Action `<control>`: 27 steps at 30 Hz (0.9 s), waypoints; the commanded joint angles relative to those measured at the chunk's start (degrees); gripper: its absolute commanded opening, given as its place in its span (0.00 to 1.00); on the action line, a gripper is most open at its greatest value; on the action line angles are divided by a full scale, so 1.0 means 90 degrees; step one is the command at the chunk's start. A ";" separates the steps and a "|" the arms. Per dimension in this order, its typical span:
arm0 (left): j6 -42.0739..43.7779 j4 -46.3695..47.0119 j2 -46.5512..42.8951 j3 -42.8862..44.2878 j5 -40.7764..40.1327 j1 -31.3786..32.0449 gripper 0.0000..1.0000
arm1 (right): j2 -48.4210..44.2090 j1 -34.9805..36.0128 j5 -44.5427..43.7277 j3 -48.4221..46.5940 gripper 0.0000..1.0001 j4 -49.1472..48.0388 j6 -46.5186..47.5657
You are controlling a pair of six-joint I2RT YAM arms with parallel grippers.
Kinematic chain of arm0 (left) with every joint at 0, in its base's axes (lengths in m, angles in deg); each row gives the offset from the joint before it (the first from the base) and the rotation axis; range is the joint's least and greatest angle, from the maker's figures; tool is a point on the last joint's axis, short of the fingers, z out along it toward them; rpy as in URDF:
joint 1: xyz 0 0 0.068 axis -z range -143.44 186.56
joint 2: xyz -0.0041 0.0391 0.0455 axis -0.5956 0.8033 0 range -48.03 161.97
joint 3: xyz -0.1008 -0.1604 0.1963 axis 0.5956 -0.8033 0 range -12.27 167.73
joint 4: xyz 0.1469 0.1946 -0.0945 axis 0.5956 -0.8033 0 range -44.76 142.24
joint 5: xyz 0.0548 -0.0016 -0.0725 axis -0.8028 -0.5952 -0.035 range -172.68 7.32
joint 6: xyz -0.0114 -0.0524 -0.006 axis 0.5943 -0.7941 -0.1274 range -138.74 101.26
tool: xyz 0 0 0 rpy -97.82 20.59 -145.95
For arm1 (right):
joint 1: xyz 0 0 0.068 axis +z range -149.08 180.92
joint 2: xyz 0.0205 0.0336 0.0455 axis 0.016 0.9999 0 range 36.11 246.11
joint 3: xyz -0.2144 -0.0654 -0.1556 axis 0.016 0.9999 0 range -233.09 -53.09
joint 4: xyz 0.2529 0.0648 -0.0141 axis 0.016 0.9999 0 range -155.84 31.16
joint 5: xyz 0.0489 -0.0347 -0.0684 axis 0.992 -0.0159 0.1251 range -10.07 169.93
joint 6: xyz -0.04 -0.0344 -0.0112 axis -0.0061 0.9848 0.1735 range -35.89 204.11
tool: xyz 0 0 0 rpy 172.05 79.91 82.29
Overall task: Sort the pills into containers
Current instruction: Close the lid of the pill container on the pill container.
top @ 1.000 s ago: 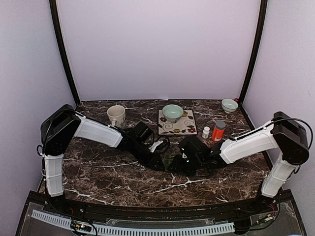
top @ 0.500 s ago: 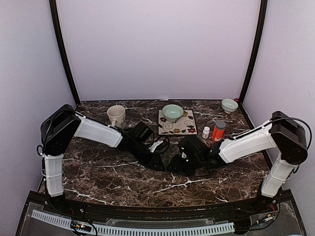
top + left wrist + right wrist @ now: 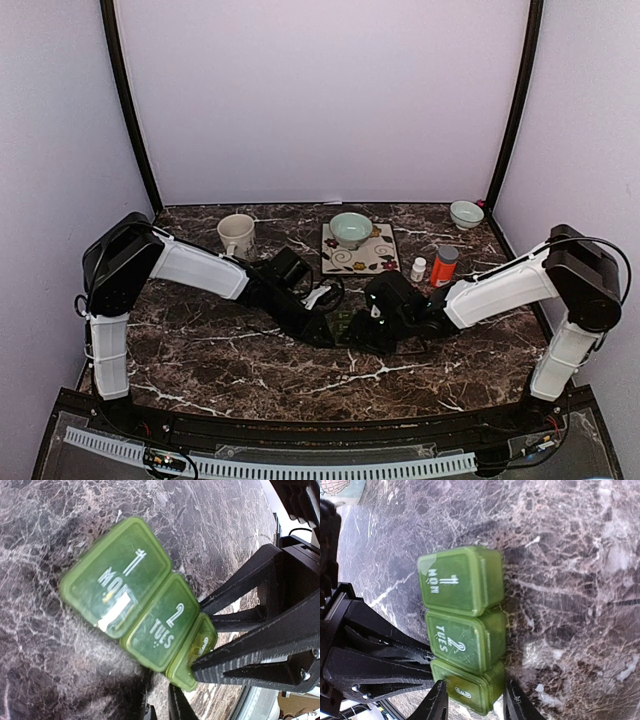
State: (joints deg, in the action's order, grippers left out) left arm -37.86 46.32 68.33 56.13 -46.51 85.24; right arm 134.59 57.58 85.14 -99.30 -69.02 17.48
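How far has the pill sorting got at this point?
Done: nothing evident; the pill box looks shut on all three compartments, contents unclear. In hand: the right gripper has its jaws straddling the third compartment, and the left gripper sits at the box's side. Left: opening it and loading pills; none show loose.

You're looking at a small dark green pill-box strip [image 3: 465,625] of translucent plastic; its three square lids are smooth and glossy, catching bright glare, with white lettering on top. Under the strip, the dark brown marble-patterned tabletop [image 3: 570,580] looks hard and polished, with a soft sheen. At the strip's numbered-three end, the left gripper [image 3: 198,636] is matt black plastic with fine ridged layering. Well behind the strip, the beige mug [image 3: 236,234] looks like glazed ceramic
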 commanded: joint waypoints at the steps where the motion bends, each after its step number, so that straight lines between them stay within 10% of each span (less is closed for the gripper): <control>1: 0.0061 0.0014 -0.0077 0.0004 0.0047 0.0049 0.15 | 0.0381 -0.0045 0.0130 0.0096 0.37 0.0012 -0.0018; 27: 0.0211 -0.0542 -0.0193 0.0180 -0.0356 -0.0092 0.15 | 0.0858 -0.0085 0.0466 -0.0242 0.33 0.1056 0.0326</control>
State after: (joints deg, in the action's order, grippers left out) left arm -37.42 42.80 68.24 57.05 -46.58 84.39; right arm 137.06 55.96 88.11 -102.71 -66.83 19.34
